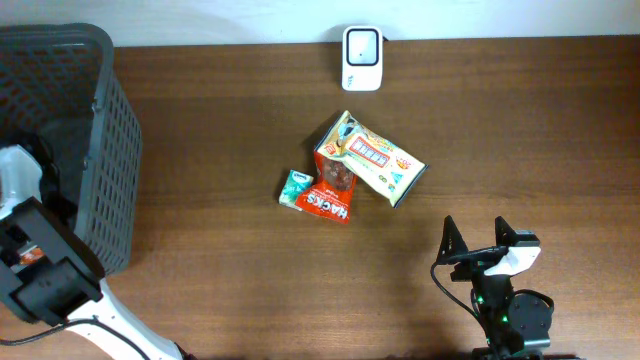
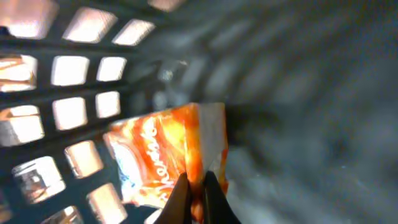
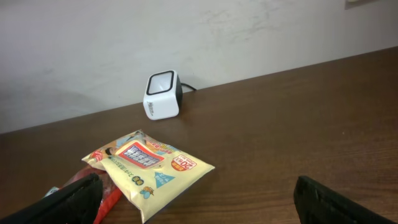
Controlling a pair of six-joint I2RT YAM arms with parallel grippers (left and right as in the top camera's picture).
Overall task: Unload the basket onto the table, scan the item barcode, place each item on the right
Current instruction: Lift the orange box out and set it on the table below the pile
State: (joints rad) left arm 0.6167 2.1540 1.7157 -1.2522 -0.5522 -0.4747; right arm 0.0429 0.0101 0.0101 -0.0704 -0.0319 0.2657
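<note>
The left hand is inside the dark mesh basket at the left end of the bench. Its two fingers are pinched together on the lower edge of an orange packet. The wrist view is blurred, so the printing on that packet cannot be read and no barcode can be made out. The packet hangs tilted in front of the basket's mesh wall, with light coming through the holes behind it. From overhead the left arm shows, reaching over the near corner of the basket; the fingertips and most of the packet are hidden there. The right hand is held up over the front right part of the bench with its fingers spread wide and nothing between them. The white scanner stands at the far edge of the bench against the pale wall, well apart from both hands. Near the middle of the bench lie three more packets in a small heap: a yellow packet resting partly on a red packet, and a small green packet just beside the red one on its left.
</note>
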